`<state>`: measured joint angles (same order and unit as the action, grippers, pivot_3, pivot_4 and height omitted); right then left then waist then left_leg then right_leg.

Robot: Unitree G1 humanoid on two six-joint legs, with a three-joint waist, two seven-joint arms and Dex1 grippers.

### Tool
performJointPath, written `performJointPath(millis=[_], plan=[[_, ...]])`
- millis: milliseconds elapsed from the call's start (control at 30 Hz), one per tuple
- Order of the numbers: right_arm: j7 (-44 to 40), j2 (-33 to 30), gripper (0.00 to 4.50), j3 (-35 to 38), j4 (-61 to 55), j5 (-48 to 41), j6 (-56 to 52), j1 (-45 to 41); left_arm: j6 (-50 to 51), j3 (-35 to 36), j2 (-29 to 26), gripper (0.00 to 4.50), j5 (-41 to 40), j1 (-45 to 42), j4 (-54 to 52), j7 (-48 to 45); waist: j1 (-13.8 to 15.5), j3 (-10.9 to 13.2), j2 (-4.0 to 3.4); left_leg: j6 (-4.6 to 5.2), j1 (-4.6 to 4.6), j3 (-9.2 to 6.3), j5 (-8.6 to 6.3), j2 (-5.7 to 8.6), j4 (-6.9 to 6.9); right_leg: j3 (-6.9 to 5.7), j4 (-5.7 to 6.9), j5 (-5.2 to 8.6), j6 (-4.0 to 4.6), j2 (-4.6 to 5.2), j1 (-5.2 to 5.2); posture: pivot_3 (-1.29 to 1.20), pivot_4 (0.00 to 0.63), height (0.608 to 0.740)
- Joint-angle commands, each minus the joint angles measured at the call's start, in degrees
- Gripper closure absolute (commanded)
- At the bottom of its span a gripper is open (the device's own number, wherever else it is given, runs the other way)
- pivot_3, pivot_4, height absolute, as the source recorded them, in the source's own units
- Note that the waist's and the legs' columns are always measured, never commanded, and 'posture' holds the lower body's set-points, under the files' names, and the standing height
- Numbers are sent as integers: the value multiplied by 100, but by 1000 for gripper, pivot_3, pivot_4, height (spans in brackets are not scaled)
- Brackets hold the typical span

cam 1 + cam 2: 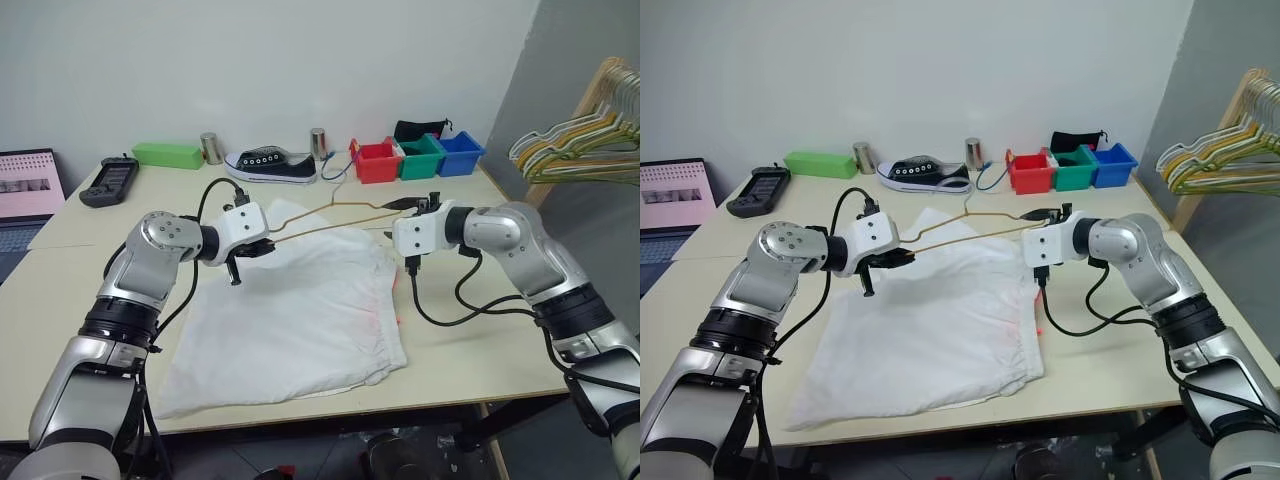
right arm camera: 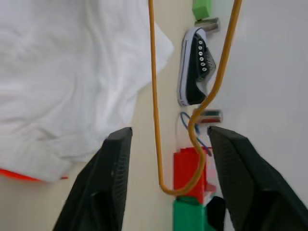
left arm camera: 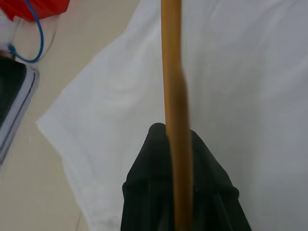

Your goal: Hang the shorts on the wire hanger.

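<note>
Your left gripper [image 1: 262,247] is clamped tight on one end of the wire hanger [image 1: 330,220], the black fingers [image 3: 163,183] pinching the golden wire. It carries the hanger level, just above the far edge of the shorts [image 1: 290,320]. Your right gripper [image 2: 166,159] stands wide apart around the other corner of the hanger, the wire loop passing between the fingers untouched, so the left appears to bear the whole weight (a one-ended hold, so expect some swing).

The shorts lie spread flat on the table [image 1: 470,330], orange-red trim toward your right side, waiting beneath the hanger; I judge the hanger is held low and level so a leg or the waistband can be fed over its bar.

At the back, three small bins sit in a row: red [image 1: 377,161], green [image 1: 420,157] and blue [image 1: 458,153]. Something dark rests above the green one; otherwise their contents cannot be made out.
</note>
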<state>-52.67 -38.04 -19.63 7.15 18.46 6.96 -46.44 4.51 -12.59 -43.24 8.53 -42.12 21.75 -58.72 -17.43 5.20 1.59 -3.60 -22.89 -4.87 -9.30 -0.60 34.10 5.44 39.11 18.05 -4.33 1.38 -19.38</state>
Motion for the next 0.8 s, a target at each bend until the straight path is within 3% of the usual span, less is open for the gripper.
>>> performJointPath(millis=[33, 167, 567, 667, 800], plan=[[15, -45, 847, 271, -53, -46, -323, -156, -709, -64, -150, 4500, 432, -183, -69, 414, 0, -1, -1, 0, 1, 0, 0, 0, 0, 0, 0, 0, 0, 0, 0, -197, 1, 740], [408, 62, 91, 84, 561, 352, -294, -220, -1003, -157, -55, 4500, 682, -222, -310, 590, -2, -1, 0, 0, 1, 4, 0, 0, 0, 1, 0, -1, -3, 0, -1, -190, 3, 740], [888, 495, 91, -234, 2098, 838, -253, -605, -1401, -361, 97, 4500, 1276, -183, -797, 958, -17, -1, -1, 0, 1, 10, 0, 0, -2, 7, -1, -1, -3, -1, -3, -170, 3, 740], [837, 508, 539, -215, 2076, 805, -271, -612, -1475, -398, 90, 4500, 1442, -145, -797, 1065, -5, -1, -1, 1, 1, 9, 0, 1, -2, 7, -1, -2, -3, -1, -3, -170, 3, 740], [753, 508, 1496, -202, 1922, 754, -338, -511, -1576, -450, 128, 4500, 1638, -107, -779, 1213, 8, -1, -1, 1, 0, 8, 0, 2, -1, 7, -1, -1, -3, 0, -1, -171, 4, 740]])
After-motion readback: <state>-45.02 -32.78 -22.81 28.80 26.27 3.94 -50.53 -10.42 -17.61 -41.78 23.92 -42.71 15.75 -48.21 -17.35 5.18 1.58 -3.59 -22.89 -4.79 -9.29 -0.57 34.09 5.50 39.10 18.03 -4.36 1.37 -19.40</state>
